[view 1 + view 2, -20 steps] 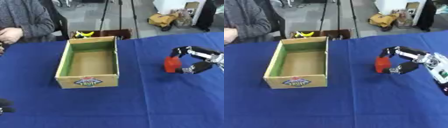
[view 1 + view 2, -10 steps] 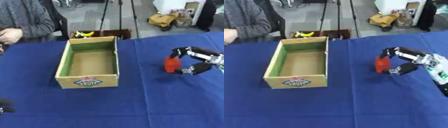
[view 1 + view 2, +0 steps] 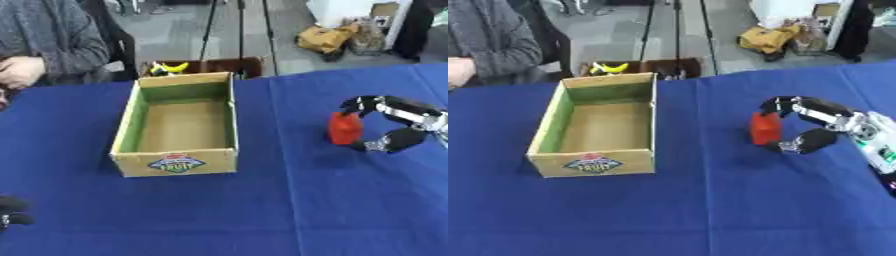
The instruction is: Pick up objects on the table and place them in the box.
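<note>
Right eye view shows the right robot hand (image 3: 815, 126) at 3 o'clock on the blue cloth tabletop (image 3: 675, 210), fingers and thumb curled round a small red block (image 3: 766, 128) (boxy, matte). I judge the grasp step underway. Next: lift and carry toward 9 o'clock, into the empty cardboard box (image 3: 544, 134). Left robot hand (image 3: 10, 212) idles at 7 o'clock, fingers unclear.

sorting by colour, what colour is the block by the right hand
Red block, clearest in the right eye view.
</note>
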